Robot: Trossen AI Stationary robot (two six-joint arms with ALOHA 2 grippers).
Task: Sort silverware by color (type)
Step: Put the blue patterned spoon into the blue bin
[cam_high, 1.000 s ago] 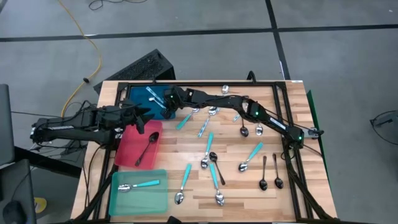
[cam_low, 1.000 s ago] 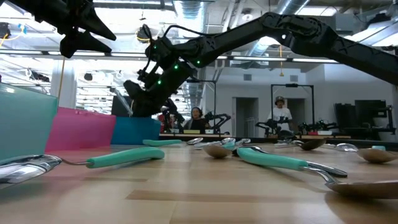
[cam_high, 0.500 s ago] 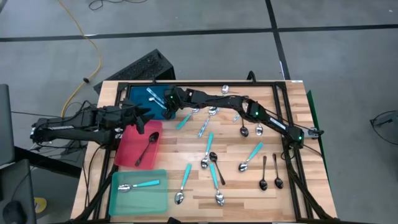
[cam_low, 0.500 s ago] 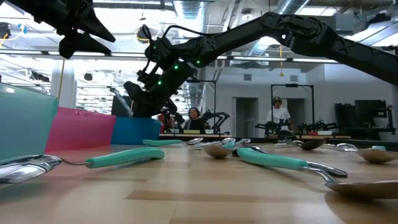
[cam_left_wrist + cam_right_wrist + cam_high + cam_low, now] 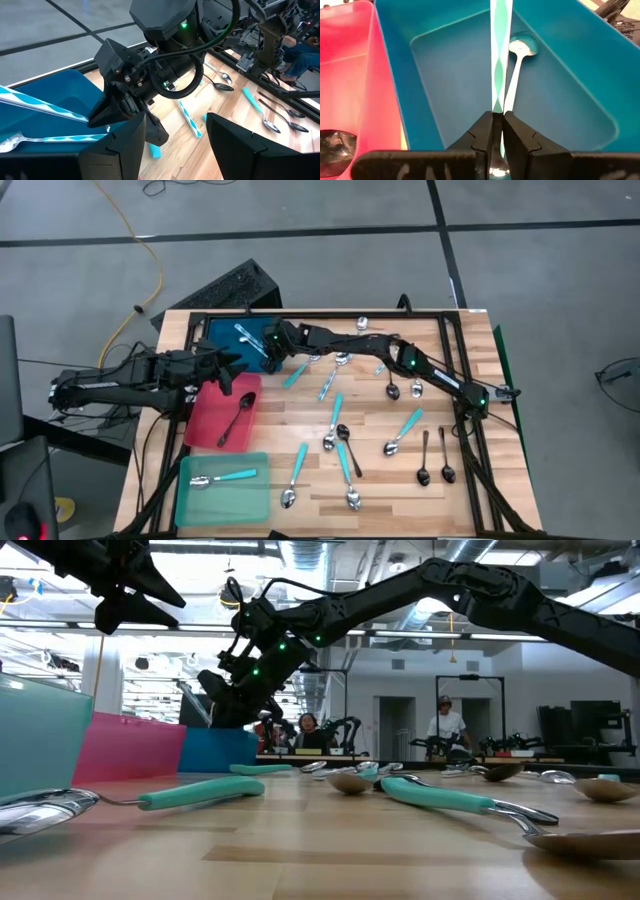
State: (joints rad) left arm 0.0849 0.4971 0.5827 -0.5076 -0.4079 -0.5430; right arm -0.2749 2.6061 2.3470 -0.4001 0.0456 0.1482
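Observation:
My right gripper (image 5: 498,130) reaches over the blue tray (image 5: 222,332), shut on a shiny silver spoon (image 5: 499,55) whose handle is patterned in turquoise and white. A second silver spoon (image 5: 516,65) lies flat on the tray floor. My left gripper (image 5: 175,145) is open and hovers above the red tray's far edge (image 5: 228,380), close to the right gripper (image 5: 270,348). A black spoon (image 5: 237,416) lies in the red tray. A turquoise-handled spoon (image 5: 226,477) lies in the teal tray (image 5: 190,500). Several more spoons are scattered on the table. My right gripper pinches the silver spoon between its two fingers (image 5: 482,132) where the handle meets the bowl (image 5: 497,112). The handle (image 5: 45,106) runs straight on from the fingers, over the blue tray. Whether its far end touches the tray, I cannot tell.
Loose spoons lie on the wood right of the trays: turquoise-handled ones (image 5: 299,465) (image 5: 406,429), black ones (image 5: 425,456) (image 5: 393,386), silver ones (image 5: 342,360). A black frame (image 5: 455,330) borders the table. In the low view, people stand in the room beyond the table.

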